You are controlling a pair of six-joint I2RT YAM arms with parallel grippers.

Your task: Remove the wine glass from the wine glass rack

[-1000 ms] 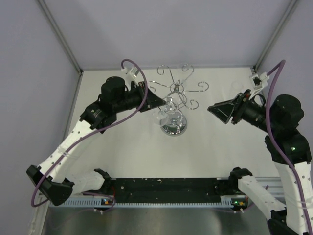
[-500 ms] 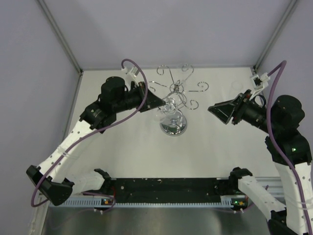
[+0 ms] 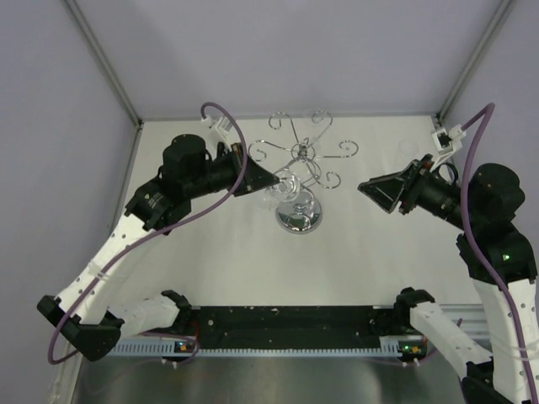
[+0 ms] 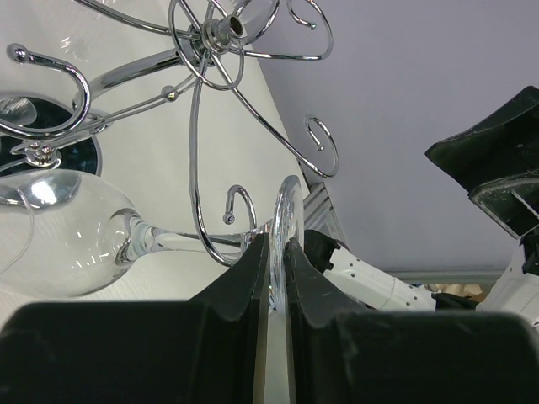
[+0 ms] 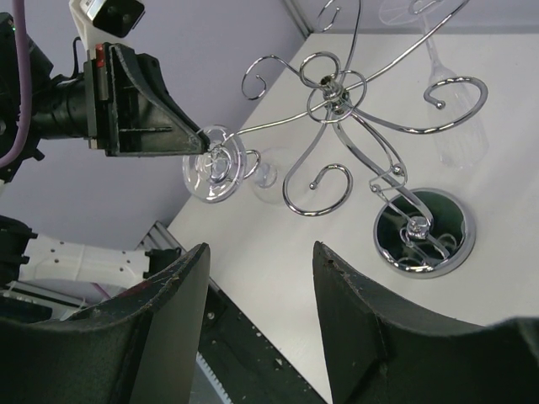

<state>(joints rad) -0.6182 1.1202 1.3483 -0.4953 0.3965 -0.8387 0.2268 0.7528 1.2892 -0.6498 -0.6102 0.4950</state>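
Observation:
The wine glass [image 4: 67, 231] hangs bowl-down in the air. Its flat foot [image 5: 215, 164] is pinched edge-on by my left gripper [image 4: 276, 240], which is shut on it. The stem crosses the curled end of one arm of the chrome wine glass rack [image 4: 221, 29]. From above, the left gripper [image 3: 276, 178] and glass [image 3: 286, 183] are just left of the rack's post [image 3: 301, 153] and above its mirrored base [image 3: 299, 216]. My right gripper [image 5: 261, 248] is open and empty; from above the right gripper [image 3: 364, 185] is to the right of the rack [image 5: 333, 88].
A second clear glass [image 5: 455, 126] hangs bowl-down among the rack's far arms. The rack's base [image 5: 424, 231] stands on the white table [image 3: 227, 252]. A black rail [image 3: 286, 324] runs along the near edge. Grey walls close the back and sides.
My left arm has drawn back to the left, and the glass has moved left with it along the rack arm. The right arm and the rack have not moved.

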